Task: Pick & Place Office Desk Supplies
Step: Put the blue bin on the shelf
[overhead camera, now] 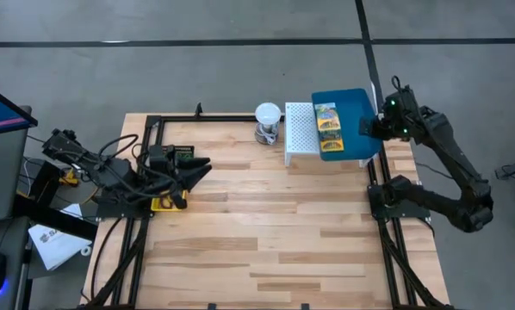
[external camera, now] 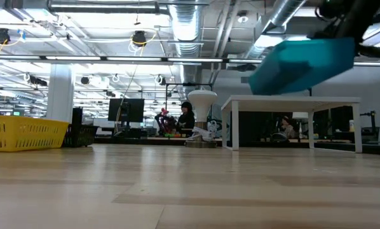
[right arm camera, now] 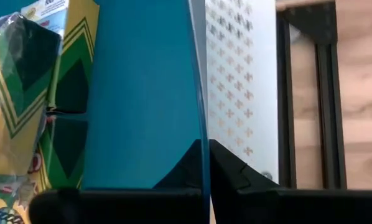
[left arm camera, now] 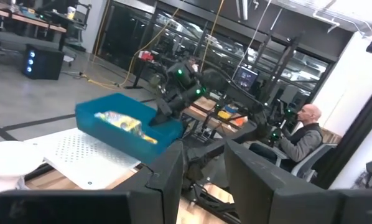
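Right pincer (right arm camera: 206,163) clenched on blue tray (overhead camera: 348,125) rim, tray lifted, tilted over white perforated stand (overhead camera: 298,131); packets (overhead camera: 328,126) inside. Left pincer (overhead camera: 197,170) slightly apart, grip undeterminable.

A blue tray (overhead camera: 348,108) holds green-yellow printed packets (overhead camera: 327,126); the perforated stand (overhead camera: 299,129) is white.

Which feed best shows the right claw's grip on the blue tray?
The right wrist view: the right claw is shut on the blue tray wall. The high view shows the claw at the tray's edge, the left wrist view shows it from afar, and the low view only shows the tray lifted.
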Robot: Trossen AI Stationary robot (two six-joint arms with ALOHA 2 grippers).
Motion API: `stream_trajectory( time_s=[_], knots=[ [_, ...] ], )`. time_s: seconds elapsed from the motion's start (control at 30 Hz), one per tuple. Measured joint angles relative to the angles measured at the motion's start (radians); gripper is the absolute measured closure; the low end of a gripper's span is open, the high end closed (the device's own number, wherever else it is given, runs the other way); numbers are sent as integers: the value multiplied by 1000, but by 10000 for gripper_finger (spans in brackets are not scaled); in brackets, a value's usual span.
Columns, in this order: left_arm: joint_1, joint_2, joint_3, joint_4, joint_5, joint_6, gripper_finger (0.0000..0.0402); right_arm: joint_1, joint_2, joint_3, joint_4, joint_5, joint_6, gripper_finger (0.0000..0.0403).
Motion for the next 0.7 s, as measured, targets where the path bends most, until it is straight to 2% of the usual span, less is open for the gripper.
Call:
stream_trajectory(
  time_s=[0.27, 0.53, 0.7],
  knots=[
    [29, 0, 0, 0, 0, -6, 289, -69, -85, -147, 98, -70, -16, 403],
    [33, 0, 0, 0, 0, -29, 289, -148, -89, -168, 151, -73, -38, 403],
    [33, 0, 0, 0, 0, -31, 289, -197, -89, -168, 125, -81, -91, 403]
  ],
)
